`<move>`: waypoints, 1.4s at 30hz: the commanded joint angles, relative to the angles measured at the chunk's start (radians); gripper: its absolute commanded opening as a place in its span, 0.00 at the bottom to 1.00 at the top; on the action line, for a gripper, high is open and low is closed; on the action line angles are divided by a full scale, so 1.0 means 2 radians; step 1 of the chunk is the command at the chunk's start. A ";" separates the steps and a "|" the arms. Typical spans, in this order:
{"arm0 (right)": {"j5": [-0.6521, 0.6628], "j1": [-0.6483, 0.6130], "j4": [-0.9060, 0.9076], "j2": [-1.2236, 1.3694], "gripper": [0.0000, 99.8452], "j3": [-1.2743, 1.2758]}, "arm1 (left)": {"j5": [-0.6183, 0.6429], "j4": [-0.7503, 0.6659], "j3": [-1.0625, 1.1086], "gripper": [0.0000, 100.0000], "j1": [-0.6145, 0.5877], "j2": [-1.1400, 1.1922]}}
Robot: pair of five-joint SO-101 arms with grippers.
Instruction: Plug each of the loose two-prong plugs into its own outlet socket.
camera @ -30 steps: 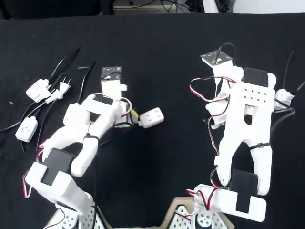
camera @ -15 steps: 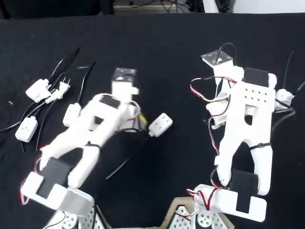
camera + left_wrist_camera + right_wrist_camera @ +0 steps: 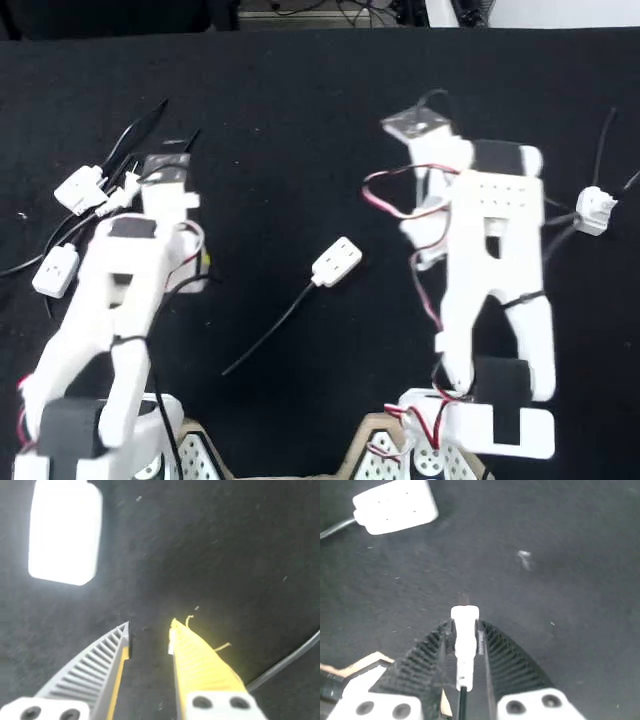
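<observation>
"Gripper on the right arm: what has it got?"

"Your right gripper [image 3: 465, 632] is clamped on a white two-prong plug [image 3: 464, 616], its black cord trailing back between the jaws; it hangs above the black desk [image 3: 560, 570], near an outlet socket [image 3: 395, 507] but apart from it."

"And the left one?"

"Your left gripper [image 3: 147, 632] is parted by a narrow gap and holds nothing; a blurred white block [image 3: 65, 532] lies on the desk just ahead of it; I cannot tell whether it is a socket."

"How far along am I?"

"Early, by my judgement; in the high view that outlet socket [image 3: 337, 261] lies alone mid-desk with nothing plugged in; a tangle of white plugs and sockets [image 3: 85, 190] sits at the far left, another white piece [image 3: 597, 208] at the right edge; whether any of those are mated is too small to tell; you have one plug in hand, its seating not yet done."
</observation>
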 commanded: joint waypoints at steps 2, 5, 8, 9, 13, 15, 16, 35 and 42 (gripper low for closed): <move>-0.002 -0.069 -0.008 -0.021 0.01 0.007 | -0.091 -0.019 0.048 0.17 -0.061 -0.070; 0.021 -0.104 -0.005 -0.020 0.01 0.007 | -0.104 -0.046 0.084 0.17 -0.086 -0.077; 0.043 -0.128 -0.005 -0.020 0.01 0.007 | -0.102 -0.068 0.115 0.17 -0.086 -0.076; 0.046 -0.131 -0.005 -0.016 0.01 0.007 | -0.102 -0.074 0.121 0.17 -0.086 -0.076; 0.046 -0.130 -0.005 0.026 0.01 -0.010 | -0.081 -0.090 0.138 0.17 -0.086 -0.076; 0.046 -0.130 -0.006 0.056 0.01 -0.029 | -0.068 -0.091 0.142 0.17 -0.086 -0.078; 0.047 -0.132 -0.008 0.072 0.01 -0.042 | -0.064 -0.090 0.142 0.17 -0.086 -0.078; 0.031 -0.133 0.066 0.260 0.01 -0.271 | -0.064 -0.091 0.183 0.17 0.001 -0.076; 0.035 -0.133 0.064 0.261 0.01 -0.274 | -0.064 -0.090 0.183 0.17 0.002 -0.076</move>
